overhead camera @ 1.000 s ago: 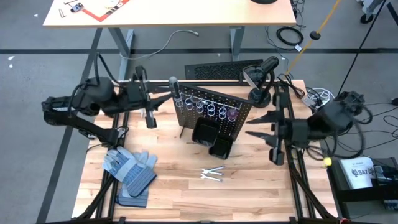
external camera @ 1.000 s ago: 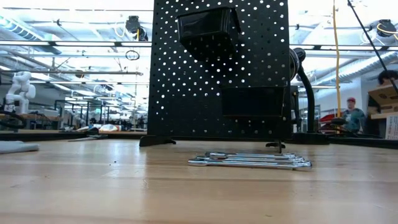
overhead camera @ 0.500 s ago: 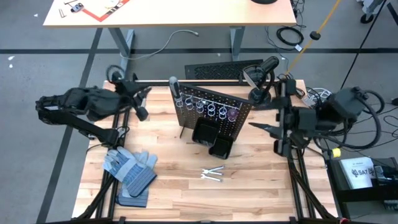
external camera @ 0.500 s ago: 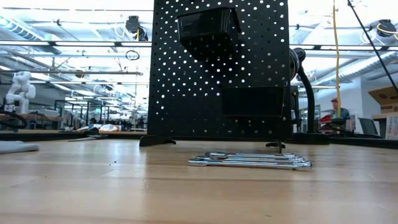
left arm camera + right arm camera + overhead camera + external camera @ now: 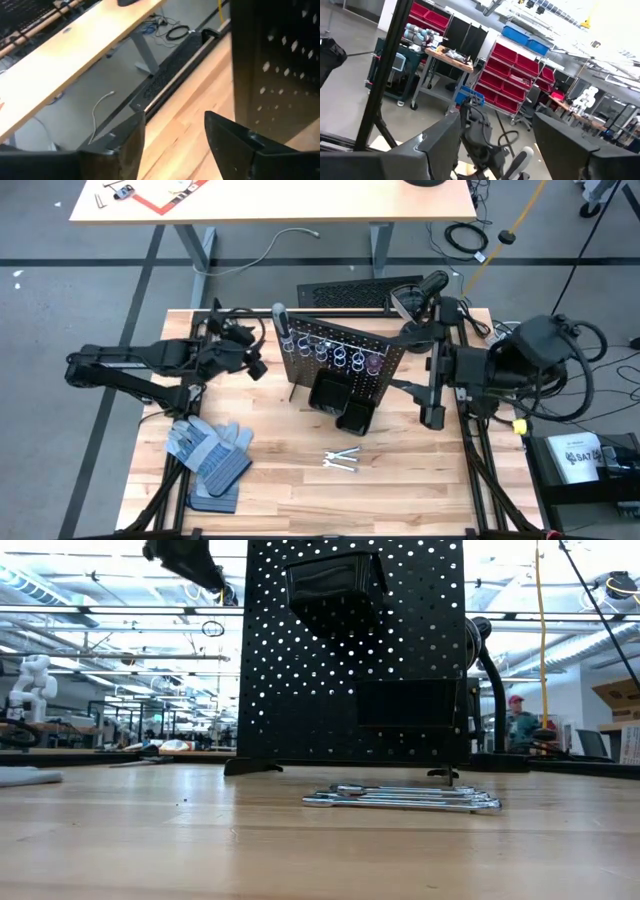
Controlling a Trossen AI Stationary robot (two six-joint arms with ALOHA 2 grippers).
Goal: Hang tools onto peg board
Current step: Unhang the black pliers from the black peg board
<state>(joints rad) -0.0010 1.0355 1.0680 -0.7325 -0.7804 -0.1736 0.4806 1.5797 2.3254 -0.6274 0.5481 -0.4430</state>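
We see the wrenches (image 5: 342, 459) flat on the surface (image 5: 290, 500) in front of the peg board (image 5: 340, 355), touching each other. We judge them stiff, light, slippery steel; best pinched mid-shaft, across the narrow width. Left pincer (image 5: 257, 366) hovers beside the board's left edge, fingers apart, holding nothing. Right pincer (image 5: 432, 416) sits off the board's right edge, fingers wide apart, empty. Both pincers are well apart from the wrenches, on either side.

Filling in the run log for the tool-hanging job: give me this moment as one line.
left gripper: open, empty, beside peg board | right gripper: open, empty, other side | wrenches: on table, unhung
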